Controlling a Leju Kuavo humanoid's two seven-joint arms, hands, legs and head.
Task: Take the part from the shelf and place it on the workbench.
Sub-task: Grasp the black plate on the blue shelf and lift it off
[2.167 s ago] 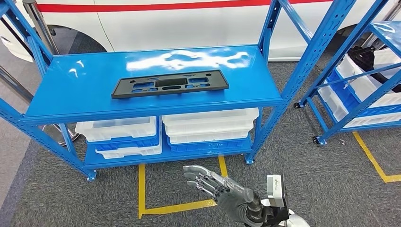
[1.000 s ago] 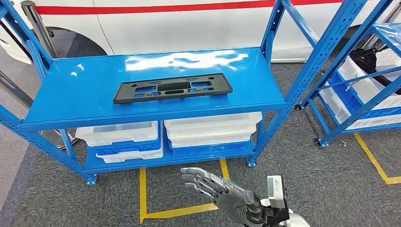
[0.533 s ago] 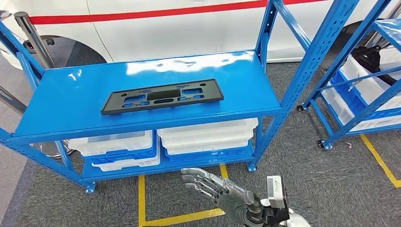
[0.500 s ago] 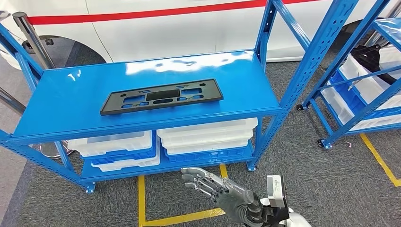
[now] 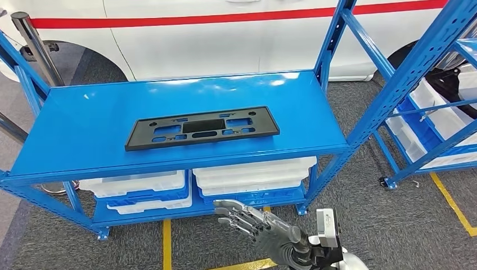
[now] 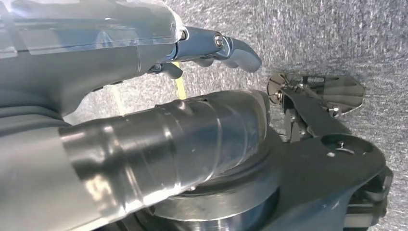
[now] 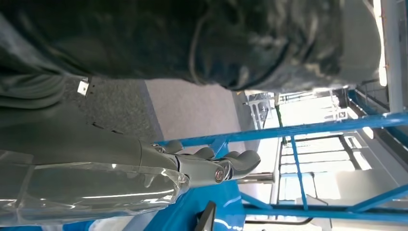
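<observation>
Black part [image 5: 202, 127] flat on shelf [image 5: 84, 129] — right hand [image 5: 250, 222] empty, fingers apart.

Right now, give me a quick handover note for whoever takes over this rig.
Right hand: open, fingers extended, holding nothing, low in front of the shelf.
Left hand: hanging over the grey carpet, holding nothing; fingers open and extended.
Black part: lying flat on the blue shelf's upper deck, untouched.
Done: nothing picked up.
Left: reach up, grasp the part, carry it to the workbench.
</observation>
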